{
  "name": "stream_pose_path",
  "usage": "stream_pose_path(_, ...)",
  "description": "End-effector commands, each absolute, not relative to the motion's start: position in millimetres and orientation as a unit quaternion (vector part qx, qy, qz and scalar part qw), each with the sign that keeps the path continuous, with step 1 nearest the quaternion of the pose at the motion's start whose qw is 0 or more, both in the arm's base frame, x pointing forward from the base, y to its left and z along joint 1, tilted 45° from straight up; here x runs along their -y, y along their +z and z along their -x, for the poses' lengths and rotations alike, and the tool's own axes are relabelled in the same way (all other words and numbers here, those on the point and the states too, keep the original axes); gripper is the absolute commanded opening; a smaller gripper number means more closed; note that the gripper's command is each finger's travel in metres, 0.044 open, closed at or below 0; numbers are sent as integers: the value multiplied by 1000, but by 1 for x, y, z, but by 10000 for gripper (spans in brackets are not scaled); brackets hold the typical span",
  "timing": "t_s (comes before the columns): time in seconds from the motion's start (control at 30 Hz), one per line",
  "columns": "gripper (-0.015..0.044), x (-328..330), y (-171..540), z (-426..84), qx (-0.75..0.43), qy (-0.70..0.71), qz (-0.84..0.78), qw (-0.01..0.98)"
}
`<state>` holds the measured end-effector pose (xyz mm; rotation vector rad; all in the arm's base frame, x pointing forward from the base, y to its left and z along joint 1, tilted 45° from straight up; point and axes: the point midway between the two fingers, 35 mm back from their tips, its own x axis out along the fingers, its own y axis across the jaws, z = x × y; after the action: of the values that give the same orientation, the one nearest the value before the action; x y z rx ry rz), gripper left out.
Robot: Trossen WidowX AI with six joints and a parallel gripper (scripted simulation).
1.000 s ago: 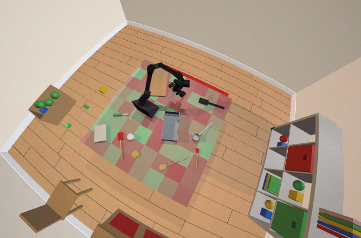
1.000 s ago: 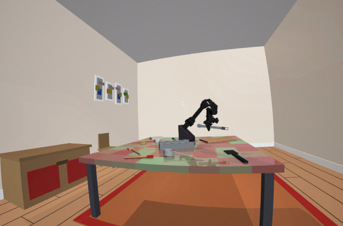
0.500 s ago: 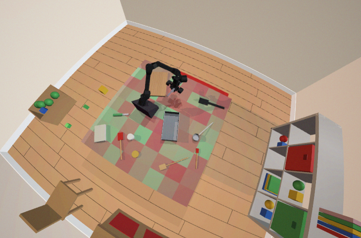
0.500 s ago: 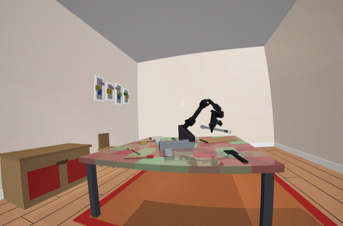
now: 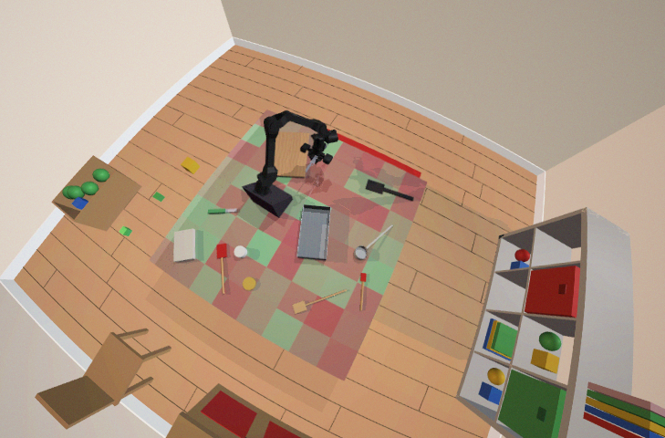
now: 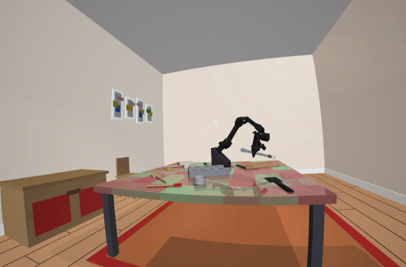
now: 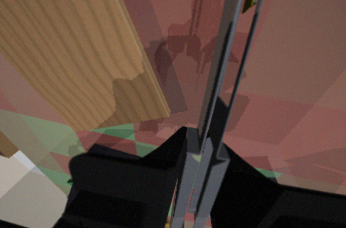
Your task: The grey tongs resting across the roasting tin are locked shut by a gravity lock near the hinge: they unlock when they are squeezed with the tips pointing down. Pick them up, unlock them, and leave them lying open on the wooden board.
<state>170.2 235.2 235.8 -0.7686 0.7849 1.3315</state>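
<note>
My gripper point(image 5: 316, 154) point(image 6: 254, 154) point(image 7: 194, 133) is shut on the grey tongs point(image 6: 247, 152) point(image 7: 221, 62), gripping them partway along their arms. In the exterior view they hang in the air well above the table, nearly level, with the rounded tip end on the left slightly higher than the looped hinge end on the right. Their two arms lie close together in the wrist view. The wooden board point(image 5: 287, 161) point(image 6: 257, 165) point(image 7: 86, 62) lies flat; in the wrist view it is to the left of the tongs. The roasting tin point(image 5: 313, 234) point(image 6: 209, 171) stands apart, with nothing across it.
A black turner point(image 5: 376, 186) point(image 6: 283, 184) lies on the far side of the board from the arm base point(image 5: 268, 196). A saucepan point(image 5: 360, 253) point(image 6: 199, 179) stands beside the tin. A green-handled knife point(image 5: 216, 211) and a white block point(image 5: 184, 245) lie beyond the base.
</note>
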Motion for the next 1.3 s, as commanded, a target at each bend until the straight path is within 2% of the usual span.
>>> stream_pose_path(0.0, -150, -240, 239, -160, -338, 586, 348, 650)
stream_pose_path(1.27, -150, -267, 274, -39, -210, 615, 424, 631)
